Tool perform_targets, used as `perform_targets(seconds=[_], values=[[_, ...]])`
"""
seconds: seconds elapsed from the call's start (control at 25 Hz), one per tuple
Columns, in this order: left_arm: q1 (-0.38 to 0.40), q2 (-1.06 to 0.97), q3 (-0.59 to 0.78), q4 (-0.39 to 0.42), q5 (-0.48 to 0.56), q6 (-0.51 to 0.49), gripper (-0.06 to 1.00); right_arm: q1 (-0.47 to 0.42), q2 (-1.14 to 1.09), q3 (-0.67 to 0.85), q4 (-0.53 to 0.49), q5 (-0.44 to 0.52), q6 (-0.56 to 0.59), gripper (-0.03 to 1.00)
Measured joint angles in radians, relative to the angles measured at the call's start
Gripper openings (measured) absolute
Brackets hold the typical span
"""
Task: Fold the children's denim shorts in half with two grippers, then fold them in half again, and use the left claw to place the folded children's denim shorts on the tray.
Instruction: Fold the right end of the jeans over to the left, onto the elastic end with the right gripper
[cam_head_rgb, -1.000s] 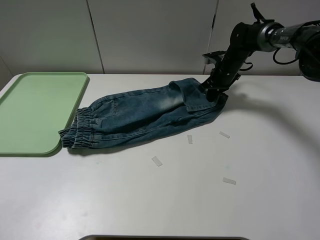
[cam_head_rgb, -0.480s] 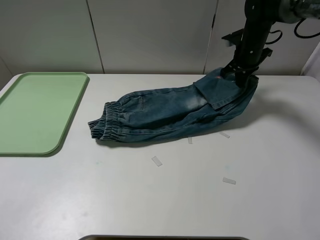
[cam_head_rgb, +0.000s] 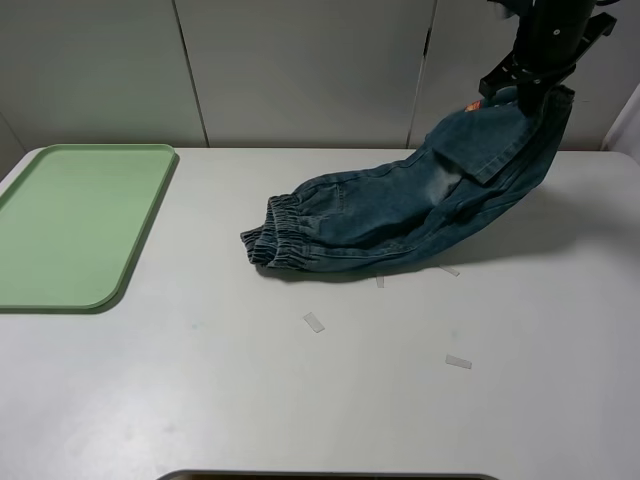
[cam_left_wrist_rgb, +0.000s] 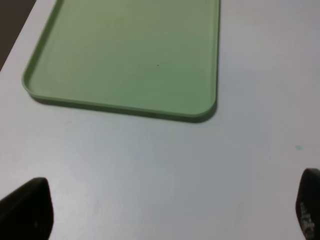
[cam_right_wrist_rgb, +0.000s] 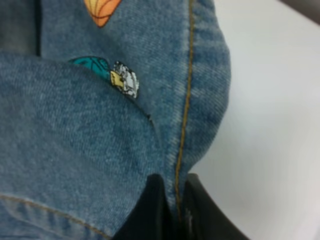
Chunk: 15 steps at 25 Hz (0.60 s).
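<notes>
Exterior high: the right gripper (cam_head_rgb: 533, 88) holds one leg end of the shorts (cam_head_rgb: 400, 205) raised off the table (cam_head_rgb: 300, 400). The waistband (cam_head_rgb: 285, 235) rests on the table, well apart from the tray (cam_head_rgb: 70, 220).
Left wrist: the left gripper (cam_left_wrist_rgb: 167, 212) is spread wide above bare table, near the tray's corner.
Right wrist: jaws pinch the denim seam near a cartoon patch (cam_right_wrist_rgb: 122, 77).
</notes>
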<state>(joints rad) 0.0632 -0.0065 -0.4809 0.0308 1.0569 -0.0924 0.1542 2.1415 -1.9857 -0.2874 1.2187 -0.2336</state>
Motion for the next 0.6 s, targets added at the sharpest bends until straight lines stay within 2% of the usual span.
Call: perform_targets(seconds=[0.44,0.6], values=[[0.0,0.0,0.0,0.0,0.0,0.001,0.96,0.0,-0.082,0.0,-0.087,0.003,0.002,0.01],[0.0,0.0,0.0,0.0,0.0,0.001,0.96,0.007,-0.082,0.0,-0.071,0.004,0.011,0.01]])
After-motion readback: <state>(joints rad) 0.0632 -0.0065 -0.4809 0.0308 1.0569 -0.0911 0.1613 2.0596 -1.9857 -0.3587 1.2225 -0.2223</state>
